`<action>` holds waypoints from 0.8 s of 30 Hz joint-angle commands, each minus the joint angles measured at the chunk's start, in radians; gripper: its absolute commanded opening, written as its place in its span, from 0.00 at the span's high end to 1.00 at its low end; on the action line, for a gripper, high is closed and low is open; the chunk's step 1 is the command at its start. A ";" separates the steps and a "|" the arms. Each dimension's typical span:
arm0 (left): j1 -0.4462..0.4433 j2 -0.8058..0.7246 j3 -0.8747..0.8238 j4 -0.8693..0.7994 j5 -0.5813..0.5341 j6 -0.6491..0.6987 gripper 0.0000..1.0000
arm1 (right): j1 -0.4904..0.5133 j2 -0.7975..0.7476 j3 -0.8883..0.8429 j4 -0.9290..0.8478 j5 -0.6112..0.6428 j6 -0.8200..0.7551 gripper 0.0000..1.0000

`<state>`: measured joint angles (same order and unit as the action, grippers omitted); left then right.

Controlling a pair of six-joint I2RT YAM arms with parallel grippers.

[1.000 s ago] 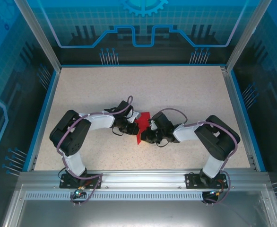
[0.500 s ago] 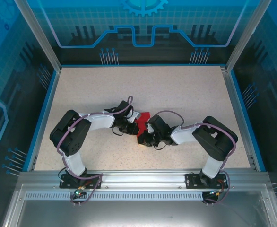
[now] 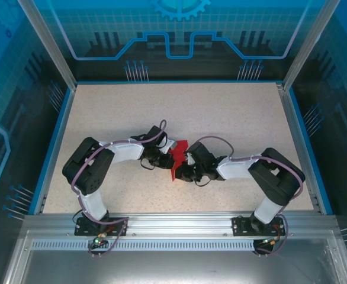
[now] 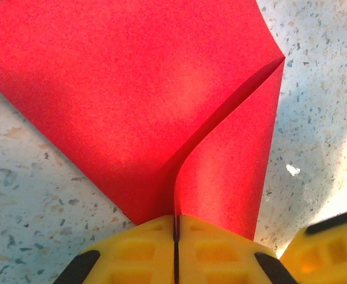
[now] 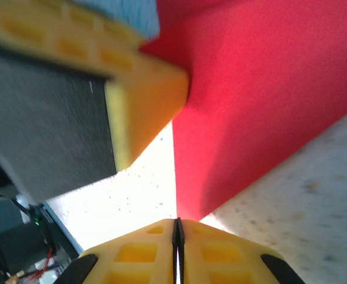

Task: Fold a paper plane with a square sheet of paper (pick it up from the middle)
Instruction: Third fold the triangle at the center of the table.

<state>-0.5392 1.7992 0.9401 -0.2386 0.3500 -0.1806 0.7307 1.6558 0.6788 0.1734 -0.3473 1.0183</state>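
Top view gives the layout: both arms are bent at the elbow with forearms reaching inward over the table [image 3: 233, 112]. My left arm [image 3: 93, 168] runs toward 3 o'clock and my right arm [image 3: 268, 174] toward 9 o'clock, and the wrists nearly meet just 6 o'clock of table centre. The sheet of paper [image 3: 177, 152] sits there between them, mostly covered by the wrists. My left gripper [image 3: 164, 158] is at its 9 o'clock edge and my right gripper [image 3: 180, 171] at its 5 o'clock end. The wrist cams add grip detail. Left wrist: my yellow fingertips [image 4: 221, 248] are pressed flat together, clamping the paper at the seam. One layer spreads wide toward 11 o'clock. A second flap curves up from the jaws to a sharp folded corner at 1 o'clock, with a soft bend rather than a pressed crease. A yellow finger of the right gripper shows at 5 o'clock. Right wrist: those fingertips [image 5: 132, 254] are likewise closed tight, but hold nothing; the sheet tapers to a point just beyond them. From there the red spreads from 12 toward 3 o'clock with straight edges. A left-gripper finger sits blurred at 10 o'clock, touching the sheet. The paper is plain bright red and matte. I can't tell whether its lower layer rests on the table or is lifted.
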 commanded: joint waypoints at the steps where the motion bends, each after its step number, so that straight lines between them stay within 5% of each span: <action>1: -0.003 0.060 -0.020 -0.048 -0.054 0.021 0.91 | -0.109 -0.033 -0.002 -0.022 0.009 -0.058 0.89; 10: -0.002 0.060 -0.018 -0.047 -0.055 0.021 0.91 | -0.192 0.098 0.139 -0.071 -0.041 -0.121 0.90; 24: -0.004 0.055 -0.024 -0.038 -0.048 0.020 0.88 | -0.214 0.185 0.121 -0.036 -0.055 -0.127 0.89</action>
<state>-0.5392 1.7992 0.9401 -0.2382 0.3504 -0.1806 0.5301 1.8072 0.8043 0.1455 -0.3790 0.9173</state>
